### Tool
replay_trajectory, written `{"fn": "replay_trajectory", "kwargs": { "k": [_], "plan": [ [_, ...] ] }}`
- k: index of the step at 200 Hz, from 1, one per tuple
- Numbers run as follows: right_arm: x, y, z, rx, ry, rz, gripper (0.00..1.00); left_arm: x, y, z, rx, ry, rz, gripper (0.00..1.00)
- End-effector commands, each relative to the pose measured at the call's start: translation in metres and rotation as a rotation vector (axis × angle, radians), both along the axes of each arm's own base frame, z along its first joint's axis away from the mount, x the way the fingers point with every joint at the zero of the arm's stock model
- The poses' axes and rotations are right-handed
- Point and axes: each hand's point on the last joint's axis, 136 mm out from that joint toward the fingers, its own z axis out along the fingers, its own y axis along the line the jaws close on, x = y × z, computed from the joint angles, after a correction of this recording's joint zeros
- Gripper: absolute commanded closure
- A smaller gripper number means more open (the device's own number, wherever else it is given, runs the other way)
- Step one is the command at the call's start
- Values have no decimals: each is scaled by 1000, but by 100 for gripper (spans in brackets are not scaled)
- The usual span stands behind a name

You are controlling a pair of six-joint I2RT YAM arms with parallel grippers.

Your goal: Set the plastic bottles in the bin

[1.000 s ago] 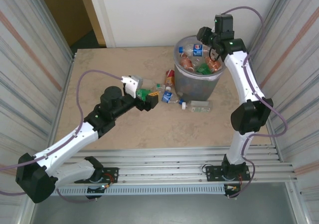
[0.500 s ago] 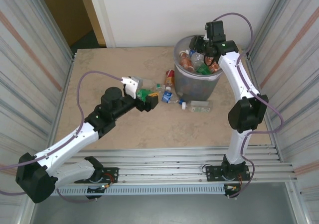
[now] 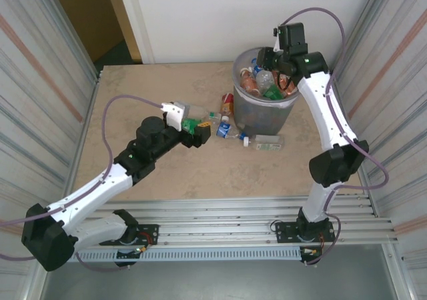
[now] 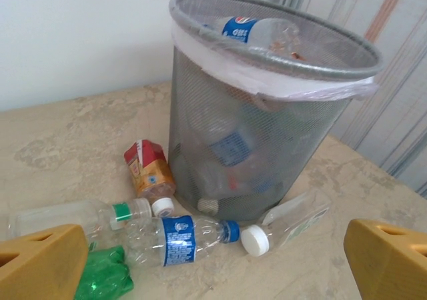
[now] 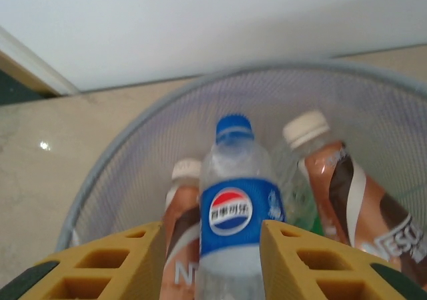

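left wrist: five plastic bottles [image 4: 179, 239] beside one bin [image 4: 267, 147]; left gripper [image 4: 213, 267] wide, right gripper [image 5: 212, 237] parted, empty.

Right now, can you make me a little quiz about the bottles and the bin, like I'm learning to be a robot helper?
1. True or false: the left fingers are holding a bottle.
2. The Pepsi bottle on top in the bin has which cap colour? A orange, B blue, C green.
3. Where does the crushed green bottle lie: in the bin or on the table?
Key: 1 false, they stand wide open with nothing between them; 2 B; 3 on the table.
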Motion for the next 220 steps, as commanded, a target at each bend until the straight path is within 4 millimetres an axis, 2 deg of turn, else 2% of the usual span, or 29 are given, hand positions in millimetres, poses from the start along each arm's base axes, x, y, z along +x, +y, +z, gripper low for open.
{"fn": "replay_trajectory", "kwargs": {
  "k": [1,22,27,50,78,100,130,184,220],
  "plan": [
    [-23,-6,-1,-32,9,-2,60,12,12,-1,16,34,83,1],
    [-27,-6,-13,-25,26,-8,61,21,18,-8,22,82,118,1],
    [-28,-8,-28,-37,58,-12,62,23,20,-9,20,92,125,1],
    [-23,-10,-50,-28,109,-15,65,29,23,-14,9,130,135,1],
    [-14,-5,-66,5,144,-3,65,34,23,-18,15,139,142,1],
    [-11,-1,-70,19,157,4,66,38,26,-18,23,147,154,1],
    [-17,-1,-59,23,138,2,61,44,32,-19,37,149,172,1],
    [-37,-11,-16,33,49,-4,44,60,48,-32,105,205,195,1],
    [-60,-15,7,28,-2,-4,35,74,56,-44,139,240,229,1]
  ]
}}
